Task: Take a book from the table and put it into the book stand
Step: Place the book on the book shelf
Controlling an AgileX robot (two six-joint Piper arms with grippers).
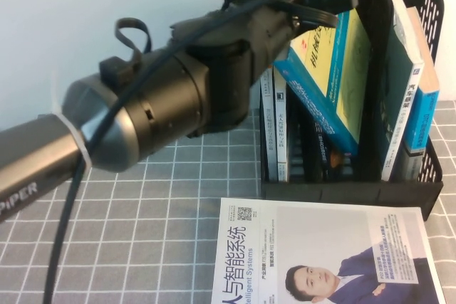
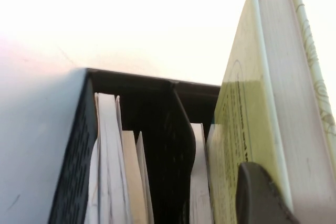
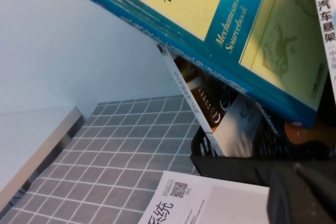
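The book (image 1: 335, 69), pale yellow-green with a blue spine, is tilted, its lower end inside the black book stand (image 1: 342, 191) and its top leaning left. My left gripper (image 1: 315, 3) is shut on the book's upper end, above the stand. In the left wrist view one finger (image 2: 258, 196) presses on the book's cover (image 2: 252, 124), above the stand's slots (image 2: 157, 124). My right gripper (image 3: 302, 198) is low in front of the stand (image 3: 236, 167), with the book (image 3: 210, 19) above it.
A white magazine with a suited man's portrait (image 1: 320, 254) lies on the grey checked table (image 1: 157, 204) in front of the stand. Thin books (image 1: 274, 126) fill the left slot; teal and blue books (image 1: 406, 97) stand in the right one. A pale wall is behind.
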